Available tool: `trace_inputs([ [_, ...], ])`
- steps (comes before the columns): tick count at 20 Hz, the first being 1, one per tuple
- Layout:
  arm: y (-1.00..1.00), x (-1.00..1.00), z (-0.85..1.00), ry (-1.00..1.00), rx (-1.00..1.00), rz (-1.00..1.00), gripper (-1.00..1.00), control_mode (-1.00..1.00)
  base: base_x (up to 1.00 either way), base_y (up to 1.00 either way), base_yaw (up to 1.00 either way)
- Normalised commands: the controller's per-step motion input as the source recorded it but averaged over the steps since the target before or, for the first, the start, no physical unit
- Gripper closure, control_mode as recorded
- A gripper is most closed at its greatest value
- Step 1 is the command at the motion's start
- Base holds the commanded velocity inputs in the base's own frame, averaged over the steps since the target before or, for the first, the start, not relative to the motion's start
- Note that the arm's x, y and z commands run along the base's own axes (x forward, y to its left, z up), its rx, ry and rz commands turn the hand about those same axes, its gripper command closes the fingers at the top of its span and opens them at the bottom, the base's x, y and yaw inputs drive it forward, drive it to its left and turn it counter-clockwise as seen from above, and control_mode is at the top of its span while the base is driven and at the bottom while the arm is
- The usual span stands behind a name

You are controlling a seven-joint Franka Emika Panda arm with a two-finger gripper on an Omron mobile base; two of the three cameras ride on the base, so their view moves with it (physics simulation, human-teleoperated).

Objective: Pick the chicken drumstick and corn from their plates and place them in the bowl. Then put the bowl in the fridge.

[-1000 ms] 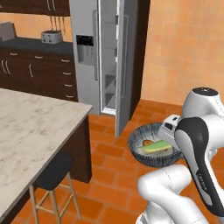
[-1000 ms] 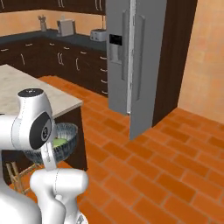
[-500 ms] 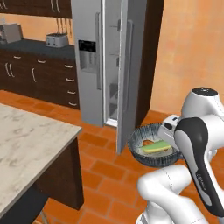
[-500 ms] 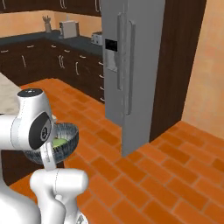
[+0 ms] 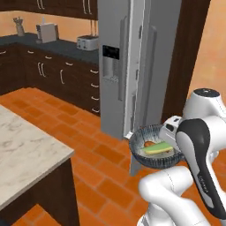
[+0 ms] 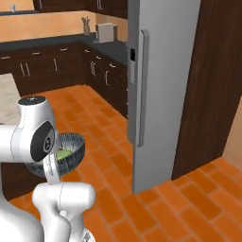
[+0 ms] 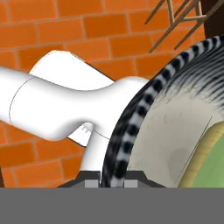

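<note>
Left base view. At the near left we see a corner of the marble-topped bench (image 5: pixel 26 154); over the last second the whole picture has slid across it, which we read as the base driving, not as the furniture moving. Along the far wall the dark cabinets (image 5: pixel 53 75) carry a toaster (image 5: pixel 87 43). The fridge (image 5: pixel 132 66) stands at centre, larger than a second ago, one door (image 5: pixel 143 92) ajar and seen edge-on. At the near right the arm carries the bowl (image 5: pixel 155 145) level in front of that door; inside lie the corn (image 5: pixel 160 148), pale yellow-green, and an orange-brown patch that we take for the chicken drumstick (image 5: pixel 149 143).

Right base view. The bowl (image 6: pixel 64 153) hangs at the near left beside the arm, well apart from the fridge (image 6: pixel 163 85), whose grey door face and long handle (image 6: pixel 142 90) fill the centre.

Hand view. The claw (image 7: pixel 113 180) is clamped on the striped rim of the bowl (image 7: pixel 144 109), one finger on each side of the wall; the corn (image 7: pixel 210 157) shows at the right edge, over brick floor (image 7: pixel 65 26).

What has changed is the viewpoint alone: the bowl sits in the same place relative to the arm, while the fridge has drawn nearer. We judge that both foods are loaded and the transport step is well under way. The shelves are hidden from these angles, so we cannot tell whether the opening is wide enough; a few more moments of approach seem needed.
</note>
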Motion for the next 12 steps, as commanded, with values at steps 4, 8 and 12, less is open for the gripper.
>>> trace_inputs([
  [4, 0.00, 0.00, 0.00, 0.00, 0.00, 0.00, 1.00, 1.00, 1.00, -0.12, 0.40],
  [8, 0.00, 0.00, 0.00, 0.00, 0.00, 0.00, 1.00, 1.00, 1.00, 0.13, 0.26],
  [12, 0.00, 0.00, 0.00, 0.00, 0.00, 0.00, 1.00, 1.00, 1.00, 0.38, 0.14],
])
